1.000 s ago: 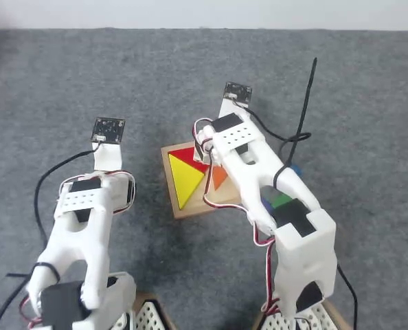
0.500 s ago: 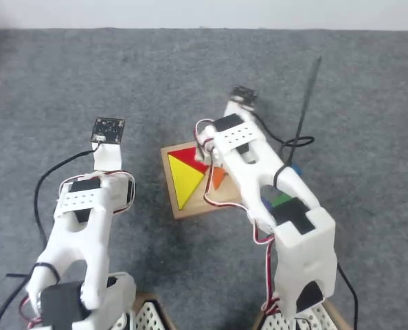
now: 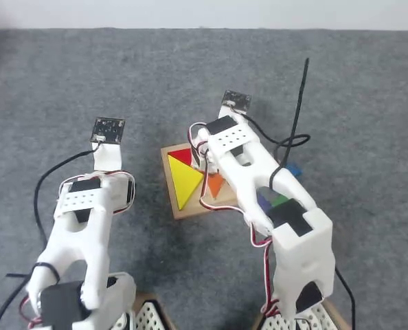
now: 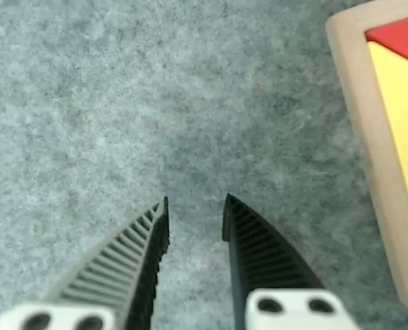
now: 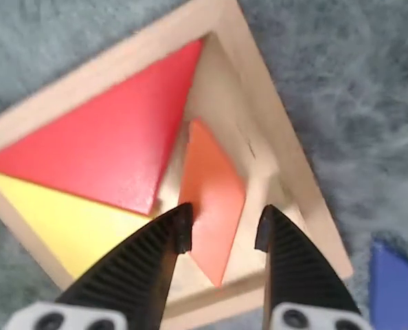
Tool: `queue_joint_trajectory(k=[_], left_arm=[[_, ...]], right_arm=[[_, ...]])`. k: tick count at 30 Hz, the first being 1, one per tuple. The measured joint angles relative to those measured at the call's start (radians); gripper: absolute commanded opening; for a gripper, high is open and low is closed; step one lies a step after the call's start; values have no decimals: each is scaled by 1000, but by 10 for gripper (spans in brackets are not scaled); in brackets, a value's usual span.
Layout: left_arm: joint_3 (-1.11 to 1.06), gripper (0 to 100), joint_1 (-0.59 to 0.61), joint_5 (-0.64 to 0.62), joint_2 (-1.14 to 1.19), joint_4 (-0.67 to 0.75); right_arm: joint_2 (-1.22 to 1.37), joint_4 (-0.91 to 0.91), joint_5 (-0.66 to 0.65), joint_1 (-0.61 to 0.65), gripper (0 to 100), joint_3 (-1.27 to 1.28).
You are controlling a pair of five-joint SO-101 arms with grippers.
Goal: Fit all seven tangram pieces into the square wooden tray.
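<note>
The square wooden tray (image 3: 198,209) lies on the grey carpet between the two arms. It holds a yellow triangle (image 3: 183,181), a red triangle (image 3: 181,156) and a small orange parallelogram (image 3: 216,183). In the right wrist view my right gripper (image 5: 223,223) is open just over the tray (image 5: 286,158), its fingertips (image 5: 183,221) either side of the orange parallelogram (image 5: 214,196), which lies flat beside the red triangle (image 5: 115,155). My left gripper (image 4: 196,206) is open over bare carpet, a little left of the tray's rim (image 4: 369,137).
Loose pieces lie on the carpet right of the tray, partly under the right arm (image 3: 259,179): a blue one (image 3: 295,169), a green one (image 3: 281,201) and a dark blue one (image 3: 264,201). A black cable (image 3: 297,117) rises behind the right arm.
The right arm's wrist has swung slightly left and nearer over the tray, and the orange parallelogram sits a touch nearer. The left arm has not moved.
</note>
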State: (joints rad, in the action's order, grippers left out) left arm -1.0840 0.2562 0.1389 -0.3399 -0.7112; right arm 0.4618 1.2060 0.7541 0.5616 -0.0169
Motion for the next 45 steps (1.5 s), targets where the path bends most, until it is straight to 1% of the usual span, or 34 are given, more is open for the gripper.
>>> queue_joint_trajectory(k=[4,8,17,22,23,27,28,35,45], left_arm=[[0,124,0,0,0,0],[0,124,0,0,0,0],[0,124,0,0,0,0],[0,124,0,0,0,0],[0,124,0,0,0,0],[0,124,0,0,0,0],[0,124,0,0,0,0],[0,124,0,0,0,3],[0,124,0,0,0,3]], right_arm=[[-2,40,-34,-14,176,0],[-2,52,-35,-29,177,0],[3,49,-41,-3,177,-14],[3,6,-41,5,179,-6],[3,0,-41,6,190,-6],[3,0,-43,11,301,-9],[2,8,-44,11,316,-12],[-12,35,-43,34,284,-20],[-51,40,-44,54,285,-17]])
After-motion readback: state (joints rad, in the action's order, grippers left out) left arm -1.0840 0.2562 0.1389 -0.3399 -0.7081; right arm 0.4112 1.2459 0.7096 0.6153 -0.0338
